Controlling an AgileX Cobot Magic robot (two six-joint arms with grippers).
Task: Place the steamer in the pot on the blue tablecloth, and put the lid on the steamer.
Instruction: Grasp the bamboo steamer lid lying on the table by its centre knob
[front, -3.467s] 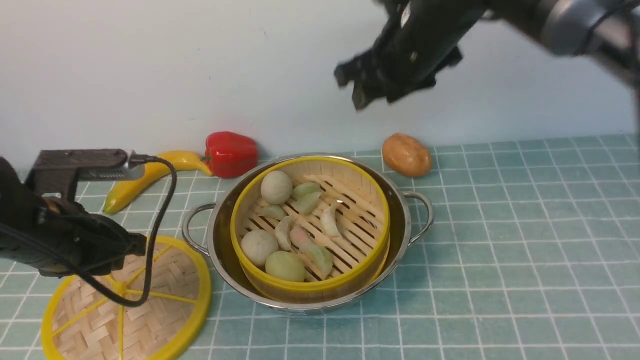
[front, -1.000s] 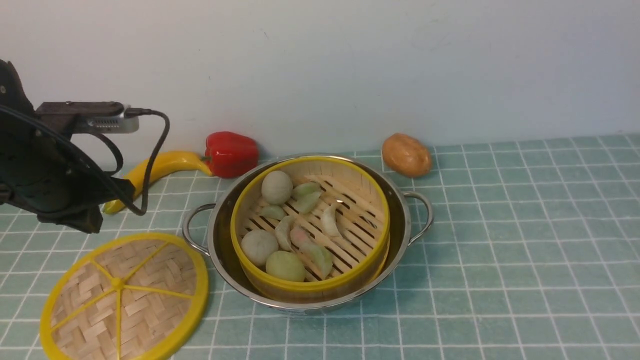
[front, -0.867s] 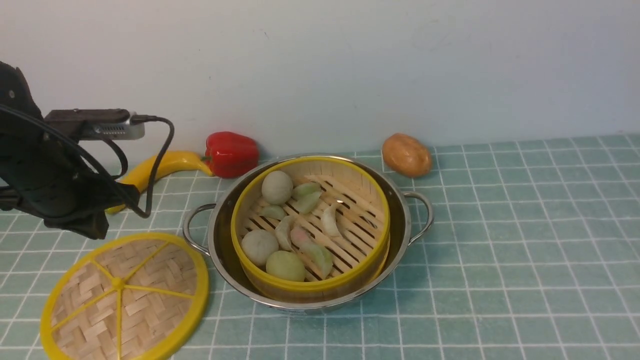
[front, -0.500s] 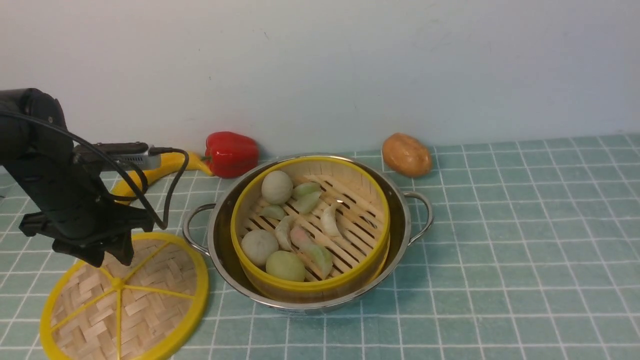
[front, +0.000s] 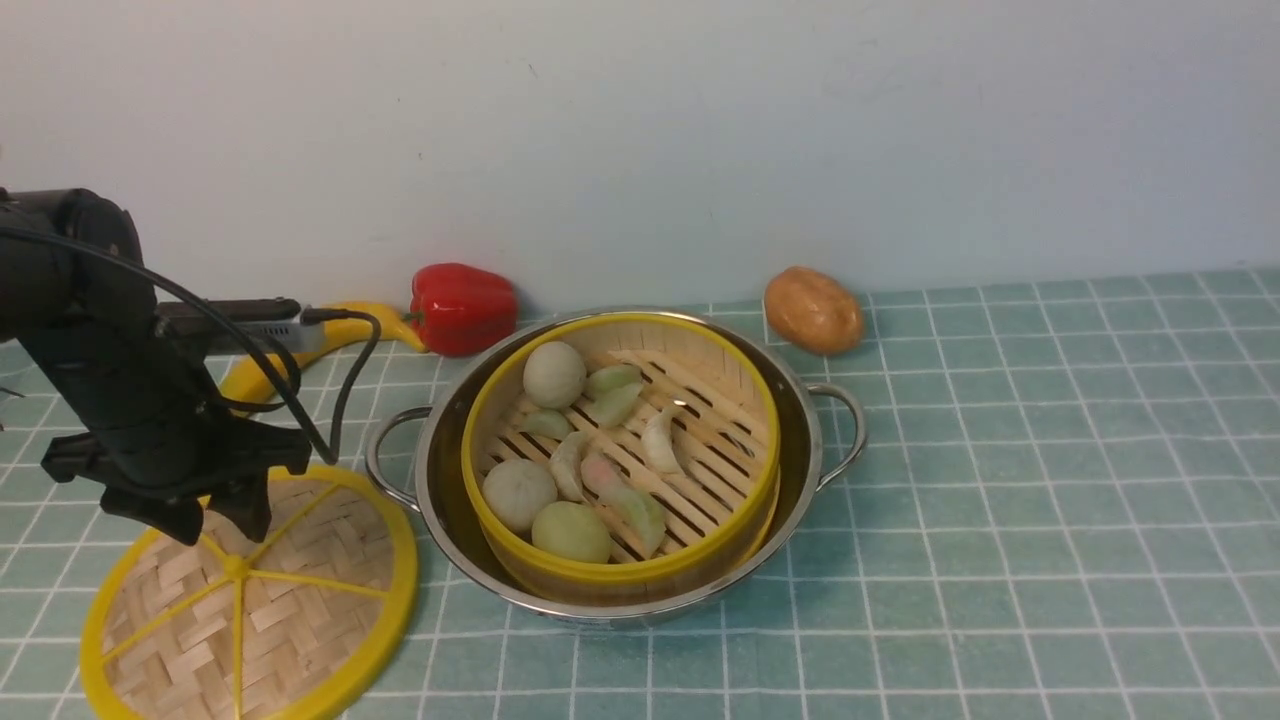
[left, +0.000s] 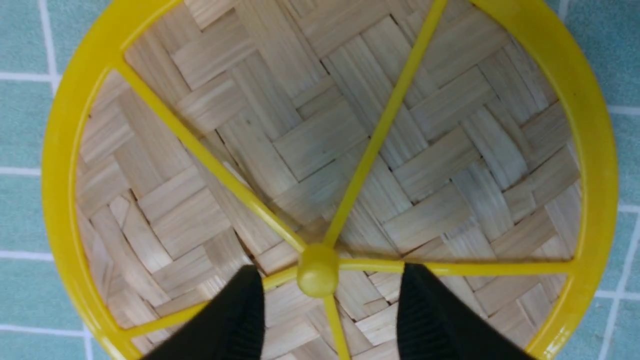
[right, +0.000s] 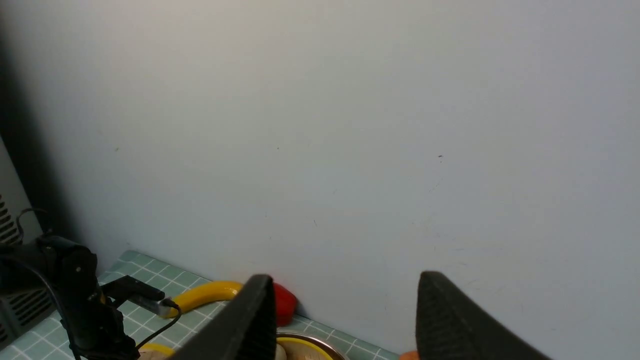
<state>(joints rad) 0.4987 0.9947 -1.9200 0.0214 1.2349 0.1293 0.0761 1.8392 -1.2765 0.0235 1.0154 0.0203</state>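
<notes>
The steamer (front: 700, 405), holding pale buns and dumplings, sits inside the pot (front: 803, 440) on the blue tablecloth (front: 1000, 500). The lid (front: 300, 600) lies flat on the cloth to the left of the pot. My left gripper (front: 222, 528) points down just above the lid. In the left wrist view the lid (left: 320, 140) fills the picture, and the left gripper (left: 327, 272) is open with one finger on each side of the centre knob (left: 317, 270). My right gripper (right: 345, 280) is open, empty and raised, facing the wall; it is out of the front view.
A red pepper (front: 462, 308) and a yellow banana (front: 385, 325) lie by the wall behind the lid. A brown potato (front: 813, 308) lies behind the pot on the right. The wall stands close behind everything. The left arm's cable (front: 340, 400) hangs near the pot's left handle.
The left gripper has come down a little over the lid, now straddling its knob. The right arm has left the front view. Steamer, pot and lid have not moved.
</notes>
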